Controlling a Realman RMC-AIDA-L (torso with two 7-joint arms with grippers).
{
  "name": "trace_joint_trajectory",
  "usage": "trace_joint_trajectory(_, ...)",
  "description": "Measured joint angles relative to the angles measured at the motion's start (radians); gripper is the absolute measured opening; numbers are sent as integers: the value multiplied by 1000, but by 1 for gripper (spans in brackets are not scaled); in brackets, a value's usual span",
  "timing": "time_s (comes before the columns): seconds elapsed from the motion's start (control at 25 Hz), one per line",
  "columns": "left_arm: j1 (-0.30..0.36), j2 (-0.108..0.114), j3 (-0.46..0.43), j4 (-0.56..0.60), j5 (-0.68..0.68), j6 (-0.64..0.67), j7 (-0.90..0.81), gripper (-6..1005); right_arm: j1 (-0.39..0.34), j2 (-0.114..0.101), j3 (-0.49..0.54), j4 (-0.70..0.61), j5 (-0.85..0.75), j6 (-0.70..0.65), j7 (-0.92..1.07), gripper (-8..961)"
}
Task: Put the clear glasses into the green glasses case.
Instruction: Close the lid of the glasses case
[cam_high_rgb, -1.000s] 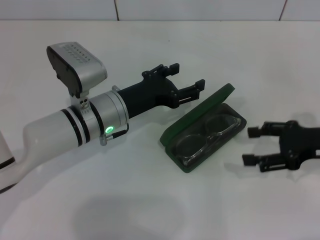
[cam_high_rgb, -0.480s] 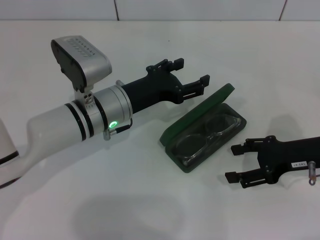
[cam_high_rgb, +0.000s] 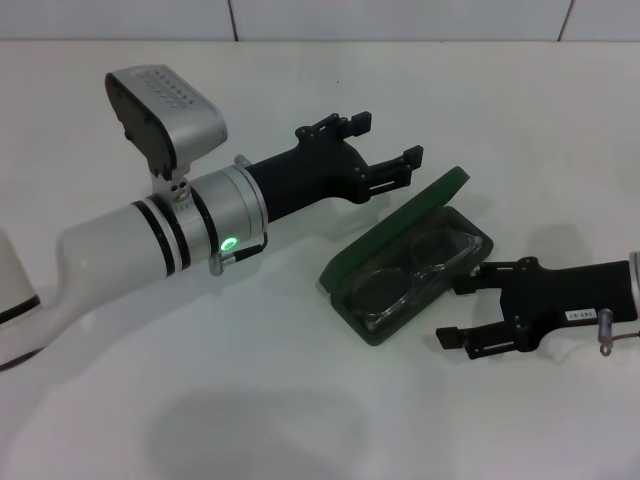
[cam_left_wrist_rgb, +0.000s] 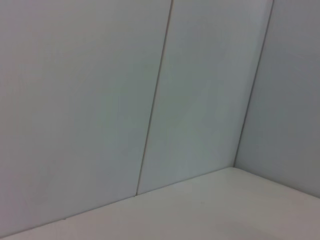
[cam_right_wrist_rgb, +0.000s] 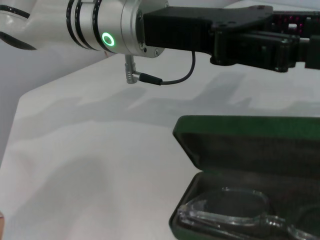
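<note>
The green glasses case (cam_high_rgb: 352, 260) lies open at the table's middle, its lid (cam_right_wrist_rgb: 250, 145) raised toward the left arm. The clear glasses (cam_high_rgb: 415, 270) rest folded inside its dark tray; the right wrist view shows the glasses (cam_right_wrist_rgb: 235, 207) close up. My right gripper (cam_high_rgb: 460, 312) is open, low over the table, right beside the case's right side. My left gripper (cam_high_rgb: 385, 145) is open and empty, held in the air behind the lid. The right wrist view shows the left gripper (cam_right_wrist_rgb: 280, 40) above the case.
White table (cam_high_rgb: 300, 420) all round, with a tiled wall (cam_high_rgb: 400, 18) at the back. The left arm's silver wrist (cam_high_rgb: 215, 220) with a green light reaches across the left half. The left wrist view shows only wall panels (cam_left_wrist_rgb: 150, 100) and the table's corner.
The right gripper has come down and a little left, from just right of the case to right against its side. The left gripper rose slightly and moved a little rightward.
</note>
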Motion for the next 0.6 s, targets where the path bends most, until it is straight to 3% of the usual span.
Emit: trace_joint_trajectory(0.6,-12,0,0,-7,10,-12,0,858,30,-1,-24,21,4,24,-2,841)
